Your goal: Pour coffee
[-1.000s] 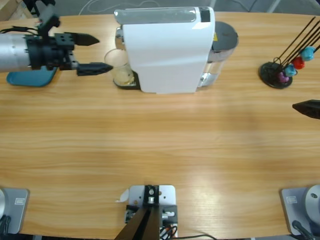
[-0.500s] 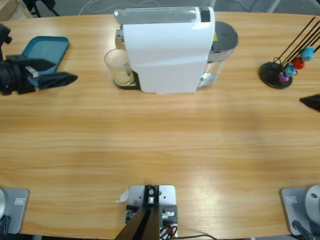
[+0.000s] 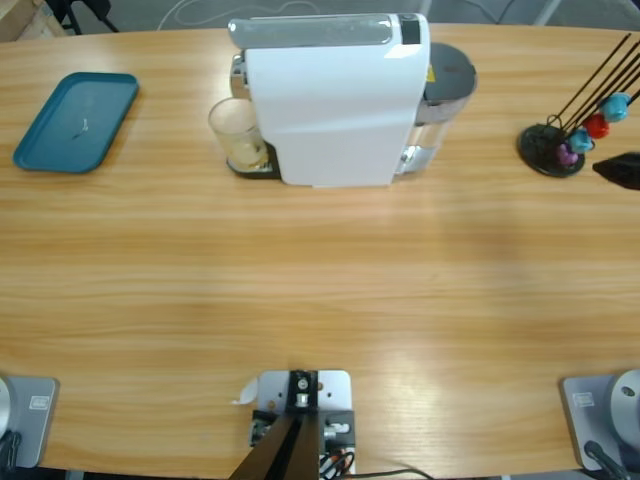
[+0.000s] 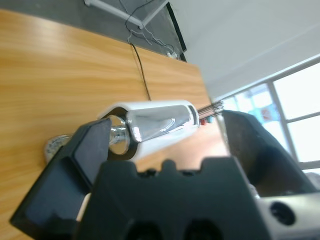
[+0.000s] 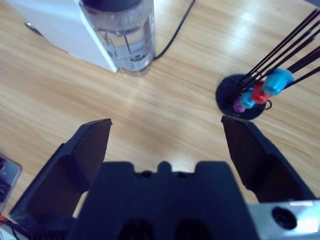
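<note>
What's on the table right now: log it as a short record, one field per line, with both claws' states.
coffee machine: white, back centre of the table
glass: clear, at the machine's spout, no coffee visible in it
tray: teal, far corner, nothing visible on it
capsule stand: black, with blue, red and purple capsules
left claw: open, holds nothing
right claw: open, holds nothing, near the capsule stand
</note>
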Controlling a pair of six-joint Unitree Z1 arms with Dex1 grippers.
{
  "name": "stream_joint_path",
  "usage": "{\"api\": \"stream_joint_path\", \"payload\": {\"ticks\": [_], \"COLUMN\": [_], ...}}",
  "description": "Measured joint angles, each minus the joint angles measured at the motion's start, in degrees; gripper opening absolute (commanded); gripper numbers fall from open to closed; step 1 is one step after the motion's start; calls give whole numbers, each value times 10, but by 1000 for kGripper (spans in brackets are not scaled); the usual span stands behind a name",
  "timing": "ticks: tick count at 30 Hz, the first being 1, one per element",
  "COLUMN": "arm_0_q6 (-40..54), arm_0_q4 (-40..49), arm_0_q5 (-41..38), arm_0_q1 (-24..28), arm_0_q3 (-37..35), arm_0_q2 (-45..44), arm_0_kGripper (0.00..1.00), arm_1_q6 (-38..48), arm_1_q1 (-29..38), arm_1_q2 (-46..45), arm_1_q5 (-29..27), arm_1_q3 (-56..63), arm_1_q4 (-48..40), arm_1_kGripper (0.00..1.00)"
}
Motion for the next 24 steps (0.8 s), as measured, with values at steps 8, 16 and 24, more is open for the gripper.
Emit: {"api": "stream_joint_path", "payload": {"ticks": [8, 16, 24], "arm_0_q6": [-52, -52, -52], "arm_0_q4": [0, 0, 0], "arm_0_q5": [-75, -172, -176], "arm_0_q1": [19, 25, 36], "arm_0_q3": [-37, -39, -41], "arm_0_q2": [92, 157, 161], "arm_0_kGripper": [895, 708, 324], "arm_1_q6": [0, 4, 7], "arm_1_q1": [0, 0, 0], "arm_1_q2": [-12, -20, -24], "arm_1_q5": [0, 0, 0], "arm_1_q3": [18, 25, 30], "arm_1_q4": [-17, -25, -35], "arm_1_kGripper": [1000, 1000, 1000]}}
